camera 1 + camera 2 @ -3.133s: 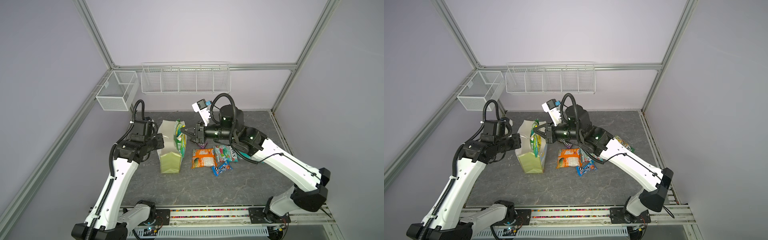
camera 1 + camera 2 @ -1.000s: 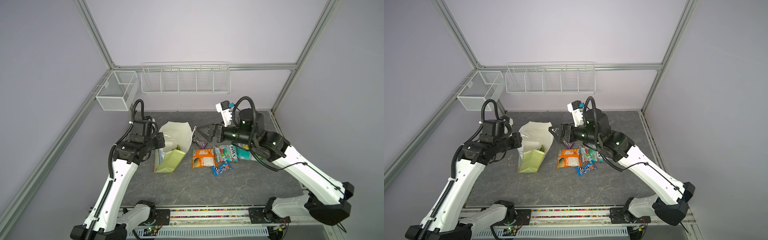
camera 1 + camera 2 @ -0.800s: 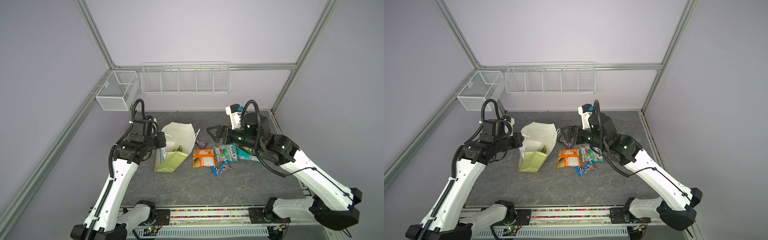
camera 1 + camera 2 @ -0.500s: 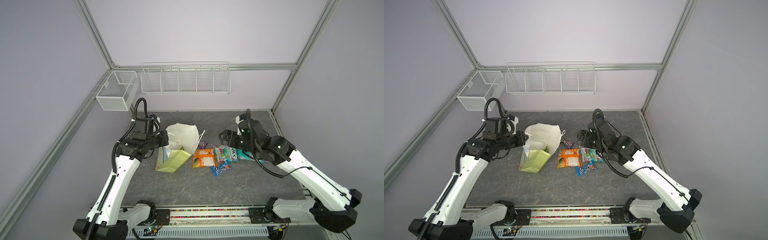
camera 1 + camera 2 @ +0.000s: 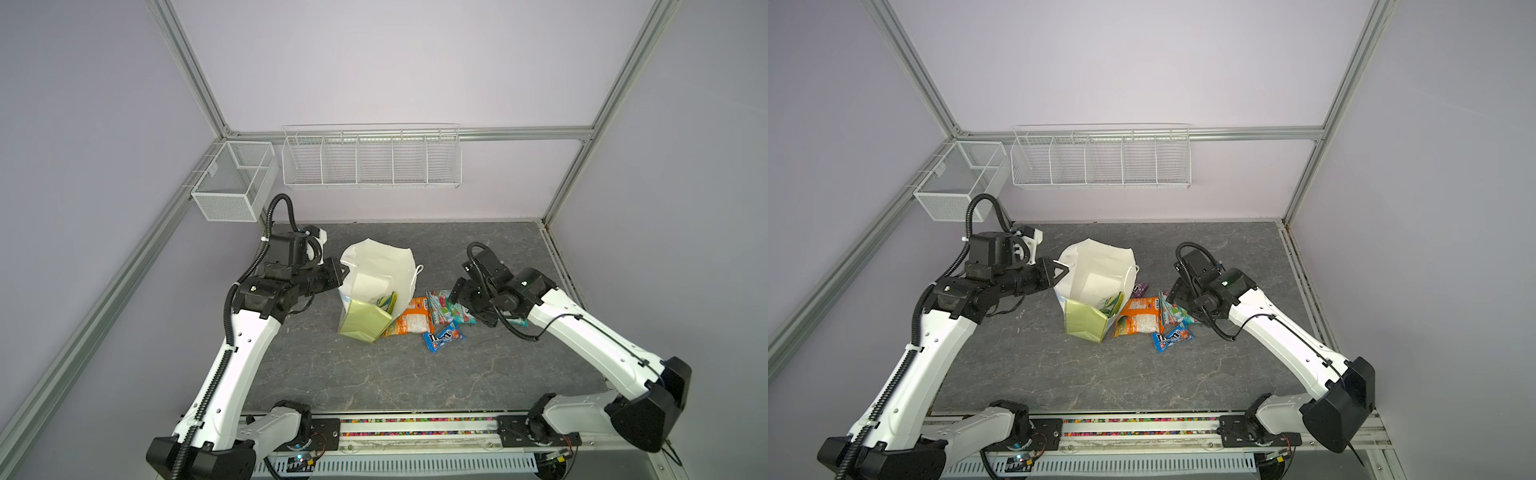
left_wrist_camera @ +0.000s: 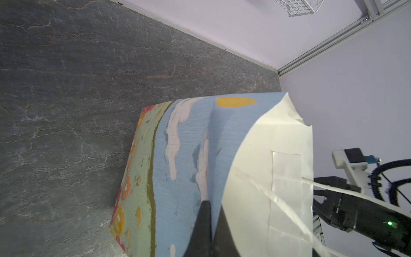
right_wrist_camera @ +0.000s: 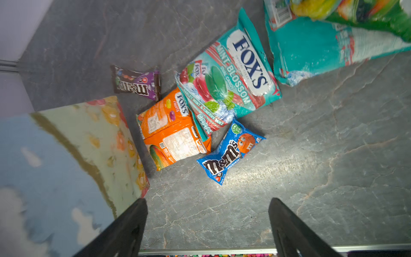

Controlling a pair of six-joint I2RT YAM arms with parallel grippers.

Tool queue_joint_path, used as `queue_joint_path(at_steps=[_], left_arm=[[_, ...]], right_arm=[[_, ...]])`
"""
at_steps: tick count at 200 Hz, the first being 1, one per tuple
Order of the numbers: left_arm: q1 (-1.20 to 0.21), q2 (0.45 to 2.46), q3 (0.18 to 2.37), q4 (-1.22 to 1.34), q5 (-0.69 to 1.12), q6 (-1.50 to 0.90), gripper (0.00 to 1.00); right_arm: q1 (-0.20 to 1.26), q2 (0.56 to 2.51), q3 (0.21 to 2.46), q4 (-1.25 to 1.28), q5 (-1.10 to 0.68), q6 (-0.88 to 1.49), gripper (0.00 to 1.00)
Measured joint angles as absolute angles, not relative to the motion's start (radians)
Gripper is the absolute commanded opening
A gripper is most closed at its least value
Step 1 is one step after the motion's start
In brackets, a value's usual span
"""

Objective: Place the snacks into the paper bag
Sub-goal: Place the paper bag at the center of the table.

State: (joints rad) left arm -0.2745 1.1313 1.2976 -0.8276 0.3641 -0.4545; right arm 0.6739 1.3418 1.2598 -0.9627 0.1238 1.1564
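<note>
Paper bag (image 6: pixel 182 155) — blue sky, flowers, orange pouch (image 7: pixel 173 131)

The left arm (image 5: pixel 245 345) and right arm (image 5: pixel 582 336) wear white shells between black joints. A black cable (image 5: pixel 227 316) runs along each and loops at the wrist. A green light (image 5: pixel 1225 283) glows on the right arm. The fingers (image 7: pixel 129 227) are black tapering wedges.

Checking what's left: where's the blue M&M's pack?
In a top view, the blue M&M's pack lies on the table beside the orange pouch, right of the paper bag.
</note>
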Motion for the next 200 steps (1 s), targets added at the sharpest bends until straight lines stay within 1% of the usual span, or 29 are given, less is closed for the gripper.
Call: queue_joint_path(at_steps=[53,104,131,163,188,200], left_arm=[[-0.274,1.132,1.271,-0.819,0.353,-0.459,0.0],[-0.274,1.132,1.235,-0.817,0.329,-0.459,0.0],[-0.274,1.131,1.235,-0.806,0.328,-0.459,0.0],[-0.274,1.126,1.235,-0.805,0.327,-0.459,0.0],[-0.269,1.122,1.232,-0.804,0.326,-0.459,0.0],[-0.263,1.117,1.221,-0.799,0.329,-0.459,0.0]], right_arm=[[0.661,1.405,1.15,-0.886,0.002,1.245,0.88],[0.661,1.464,1.103,-0.833,-0.047,1.292,0.91],[0.661,1.48,1.063,-0.803,-0.055,1.314,0.94],[0.661,1.523,1.04,-0.769,-0.063,1.328,1.0],[0.661,1.565,1.032,-0.732,-0.073,1.331,0.94],[0.661,1.579,1.026,-0.717,-0.076,1.334,0.87]])
